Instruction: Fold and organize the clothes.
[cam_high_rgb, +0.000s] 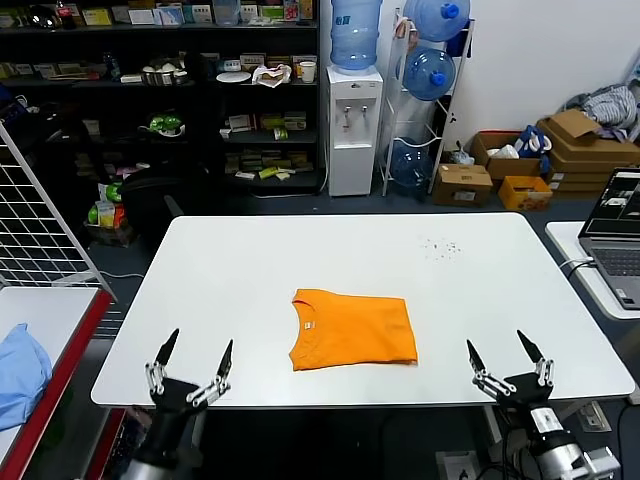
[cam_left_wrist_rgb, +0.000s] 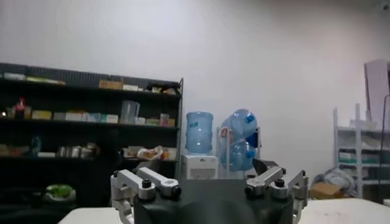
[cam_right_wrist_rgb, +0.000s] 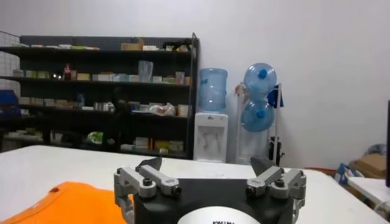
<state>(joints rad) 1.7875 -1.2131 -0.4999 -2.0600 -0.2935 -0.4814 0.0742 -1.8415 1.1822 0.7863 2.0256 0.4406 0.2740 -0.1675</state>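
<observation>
The orange T-shirt (cam_high_rgb: 352, 328) lies folded into a neat rectangle on the white table (cam_high_rgb: 400, 260), near the front middle, collar to the left; a small label shows inside the collar. Its edge also shows in the right wrist view (cam_right_wrist_rgb: 58, 204). My left gripper (cam_high_rgb: 197, 356) is open and empty at the table's front left edge, well left of the shirt. My right gripper (cam_high_rgb: 507, 352) is open and empty at the front right edge, well right of the shirt. Both point away from me, level with the table edge.
A light blue cloth (cam_high_rgb: 20, 372) lies on a side table at the left. A laptop (cam_high_rgb: 618, 225) sits on a table at the right. Shelves (cam_high_rgb: 180, 90), a water dispenser (cam_high_rgb: 354, 110) and boxes (cam_high_rgb: 520, 165) stand behind.
</observation>
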